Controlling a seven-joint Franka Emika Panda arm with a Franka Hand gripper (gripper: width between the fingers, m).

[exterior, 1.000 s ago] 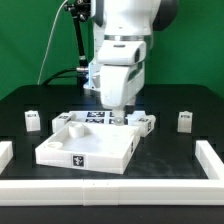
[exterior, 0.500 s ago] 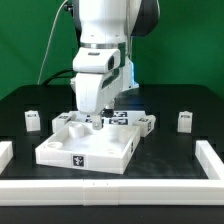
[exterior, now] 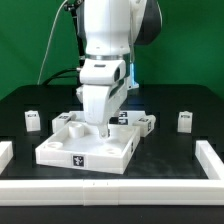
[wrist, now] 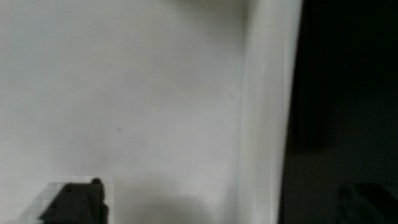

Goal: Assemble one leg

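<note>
The wide white panel (exterior: 88, 146) lies in the middle of the black table. Small white legs with tags stand apart from it: one at the exterior view's left (exterior: 32, 120), one at its right (exterior: 184, 120), and one by the panel's back right corner (exterior: 146, 123). My gripper (exterior: 104, 127) hangs low over the back part of the panel, far from the loose legs. In the wrist view the gripper (wrist: 222, 208) is open, its dark fingertips (wrist: 77, 204) wide apart. The panel's white surface (wrist: 125, 100) and its rim fill the space between them. It holds nothing.
The marker board (exterior: 126, 116) lies just behind the panel, partly hidden by my arm. A white rail (exterior: 213, 160) borders the table at the exterior view's right and runs along the front. A short white piece (exterior: 4, 152) lies at the left edge.
My arm has swung from the panel's back right toward the exterior view's left, then come lower over the back middle of the panel. The legs and the panel have not moved.
</note>
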